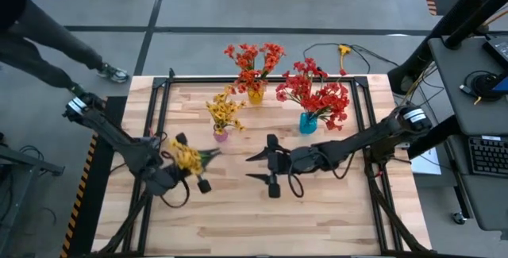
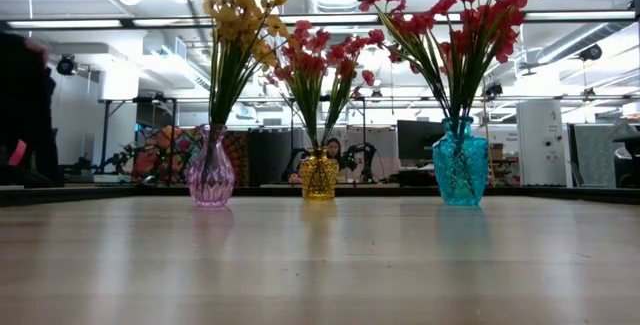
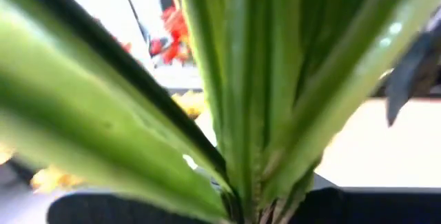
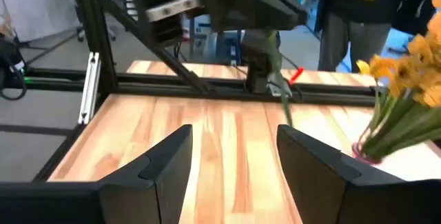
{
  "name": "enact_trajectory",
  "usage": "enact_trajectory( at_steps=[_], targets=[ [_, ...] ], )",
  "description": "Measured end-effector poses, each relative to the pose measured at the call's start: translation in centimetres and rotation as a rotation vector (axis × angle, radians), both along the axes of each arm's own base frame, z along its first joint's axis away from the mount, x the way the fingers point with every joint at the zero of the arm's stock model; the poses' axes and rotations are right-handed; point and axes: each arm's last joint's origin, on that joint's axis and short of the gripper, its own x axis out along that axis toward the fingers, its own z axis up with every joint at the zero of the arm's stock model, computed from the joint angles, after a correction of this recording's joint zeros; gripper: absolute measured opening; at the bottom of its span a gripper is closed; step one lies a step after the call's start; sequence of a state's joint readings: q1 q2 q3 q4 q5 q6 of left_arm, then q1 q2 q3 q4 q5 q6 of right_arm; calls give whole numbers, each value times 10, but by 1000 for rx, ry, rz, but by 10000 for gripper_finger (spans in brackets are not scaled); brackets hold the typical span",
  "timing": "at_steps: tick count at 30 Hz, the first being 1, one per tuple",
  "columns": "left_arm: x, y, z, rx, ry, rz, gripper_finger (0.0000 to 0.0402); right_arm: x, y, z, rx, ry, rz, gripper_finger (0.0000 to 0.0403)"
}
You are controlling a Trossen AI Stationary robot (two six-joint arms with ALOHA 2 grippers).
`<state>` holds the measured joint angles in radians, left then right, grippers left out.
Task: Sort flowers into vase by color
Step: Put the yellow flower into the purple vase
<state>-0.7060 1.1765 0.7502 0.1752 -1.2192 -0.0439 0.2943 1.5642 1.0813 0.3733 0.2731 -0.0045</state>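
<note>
- A yellow flower spray (image 1: 189, 157) is gripped by the left gripper (image 1: 200, 175), whose fingers are closed on its green stem; in the left wrist view the stem and leaves (image 3: 255, 114) fill the picture, rising from between the fingers.
- The spray is held on the left part of the wooden table (image 1: 238, 218), just nearer than the pink vase (image 1: 221, 135), with the blossoms to the left and the stem pointing right.
- The right gripper (image 1: 266, 166) is seen near the middle of the table, its fingers (image 4: 165, 162) spread apart with nothing between them; it is pointed toward the left gripper and is apart from the held spray.
- Three vases are lined up on the far half of the table: the pink vase on the left, a yellow vase (image 1: 255, 95) in the middle and farthest back, and a blue vase (image 1: 308, 121) on the right.
- Yellow flowers (image 2: 240, 20) are stood in the pink vase, orange-red flowers (image 2: 318, 57) in the yellow vase, and red flowers (image 2: 470, 15) in the blue vase.
- A yellow cable connector is seen lying on the floor beyond the far edge of the table.
- A person's legs (image 1: 55, 48) are visible at the far left, beside the table.
</note>
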Motion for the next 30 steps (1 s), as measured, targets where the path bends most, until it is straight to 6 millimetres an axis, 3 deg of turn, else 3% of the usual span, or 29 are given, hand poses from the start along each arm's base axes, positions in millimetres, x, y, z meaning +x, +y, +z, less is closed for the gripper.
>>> enact_trajectory(
  at_steps=[8, 13, 21, 30],
  targets=[
    [-36, 50, -5, -69, 109, 136, 8, -1, 0, -3, 1, 27, -2, 203],
    [-45, 70, -13, -59, 119, 207, 8, 1, 0, -6, -6, 33, -16, 203],
    [-54, 87, -29, -90, 85, 252, 8, 1, 0, -4, -8, 22, -17, 203],
    [-49, 97, -17, -113, 54, 40, 8, 2, -3, -4, -7, 21, -26, 203]
  ],
)
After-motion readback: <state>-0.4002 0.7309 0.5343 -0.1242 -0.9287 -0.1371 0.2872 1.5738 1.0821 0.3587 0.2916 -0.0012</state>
